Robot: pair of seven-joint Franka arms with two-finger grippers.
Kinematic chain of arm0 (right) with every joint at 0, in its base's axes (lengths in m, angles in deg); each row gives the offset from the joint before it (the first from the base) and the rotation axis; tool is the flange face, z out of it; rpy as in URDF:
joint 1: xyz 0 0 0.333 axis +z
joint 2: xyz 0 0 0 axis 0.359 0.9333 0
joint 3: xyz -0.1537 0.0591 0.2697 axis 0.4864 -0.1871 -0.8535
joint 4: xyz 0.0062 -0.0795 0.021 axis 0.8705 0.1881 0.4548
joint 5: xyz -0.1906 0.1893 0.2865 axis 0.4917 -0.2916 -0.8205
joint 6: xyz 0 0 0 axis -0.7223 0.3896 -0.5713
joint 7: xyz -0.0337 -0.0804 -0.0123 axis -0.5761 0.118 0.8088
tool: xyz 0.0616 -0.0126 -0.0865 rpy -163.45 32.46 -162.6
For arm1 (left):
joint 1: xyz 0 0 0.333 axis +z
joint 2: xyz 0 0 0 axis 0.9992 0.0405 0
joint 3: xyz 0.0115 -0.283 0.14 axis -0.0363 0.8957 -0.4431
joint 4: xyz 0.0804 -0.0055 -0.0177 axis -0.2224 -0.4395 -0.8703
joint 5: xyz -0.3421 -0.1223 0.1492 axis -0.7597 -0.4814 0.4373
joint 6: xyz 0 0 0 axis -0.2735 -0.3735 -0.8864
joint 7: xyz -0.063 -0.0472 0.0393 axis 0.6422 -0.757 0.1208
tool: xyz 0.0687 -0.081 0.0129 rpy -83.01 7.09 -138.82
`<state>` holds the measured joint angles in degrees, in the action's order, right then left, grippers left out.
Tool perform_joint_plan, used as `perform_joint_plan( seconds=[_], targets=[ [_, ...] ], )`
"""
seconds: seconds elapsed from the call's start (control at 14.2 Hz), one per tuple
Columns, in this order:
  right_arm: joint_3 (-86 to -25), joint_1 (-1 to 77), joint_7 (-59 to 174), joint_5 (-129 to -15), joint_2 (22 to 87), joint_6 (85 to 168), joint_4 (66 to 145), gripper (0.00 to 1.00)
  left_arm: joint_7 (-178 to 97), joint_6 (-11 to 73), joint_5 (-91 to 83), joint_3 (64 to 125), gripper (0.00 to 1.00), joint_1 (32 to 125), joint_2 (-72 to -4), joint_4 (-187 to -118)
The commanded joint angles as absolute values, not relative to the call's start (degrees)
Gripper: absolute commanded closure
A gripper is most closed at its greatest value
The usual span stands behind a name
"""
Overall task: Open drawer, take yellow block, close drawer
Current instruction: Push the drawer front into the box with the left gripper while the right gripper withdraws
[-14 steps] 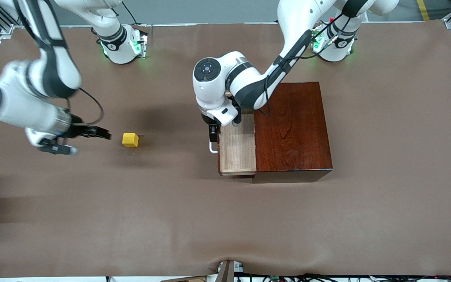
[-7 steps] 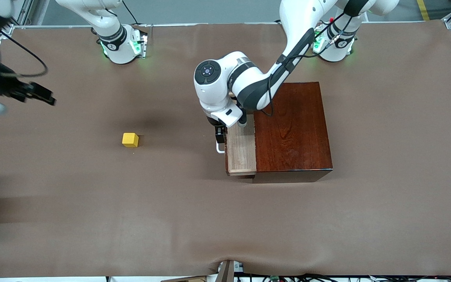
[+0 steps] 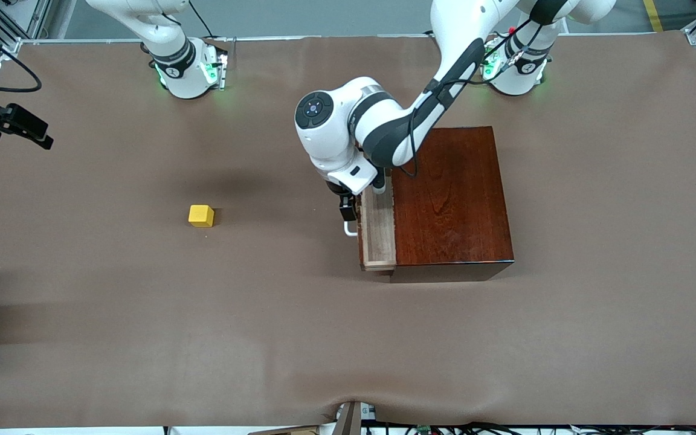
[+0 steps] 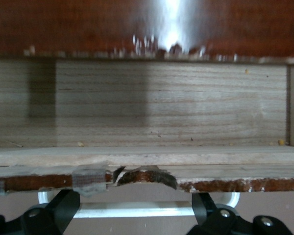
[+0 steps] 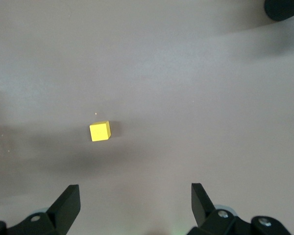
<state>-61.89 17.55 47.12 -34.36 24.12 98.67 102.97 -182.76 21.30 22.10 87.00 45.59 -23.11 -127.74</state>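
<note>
Two of three steps look done to us. Front view: the yellow block [image 3: 201, 215] sits on the brown-covered bench [image 3: 505, 338], well apart from the wooden box [image 3: 451, 199] toward the right arm's end; the drawer [image 3: 378, 232] is only partly out. The left gripper [image 3: 348, 214] is at the white handle [image 3: 348, 229]; the right gripper [image 3: 19, 124] hangs at the bench's edge, released.

Left wrist view: fingers [image 4: 59, 208] straddle the handle; they do not clench it. The drawer tray is empty.

Right wrist view: block alone, fingers [image 5: 68, 203] spread. Closing remains.
</note>
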Motion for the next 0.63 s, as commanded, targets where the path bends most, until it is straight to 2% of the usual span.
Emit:
perform_joint_plan(
  seconds=[0.0,0.56],
  targets=[
    [-66.13,14.11,47.08,-33.36,24.38,97.23,102.00,0.00,-182.97,16.36,26.50,85.52,0.00,46.46,-23.53,-128.37],
    [-66.06,14.45,47.35,-34.06,24.46,97.40,102.09,0.00,-183.23,10.12,28.25,84.73,0.00,47.34,-23.27,-128.72]
  ],
)
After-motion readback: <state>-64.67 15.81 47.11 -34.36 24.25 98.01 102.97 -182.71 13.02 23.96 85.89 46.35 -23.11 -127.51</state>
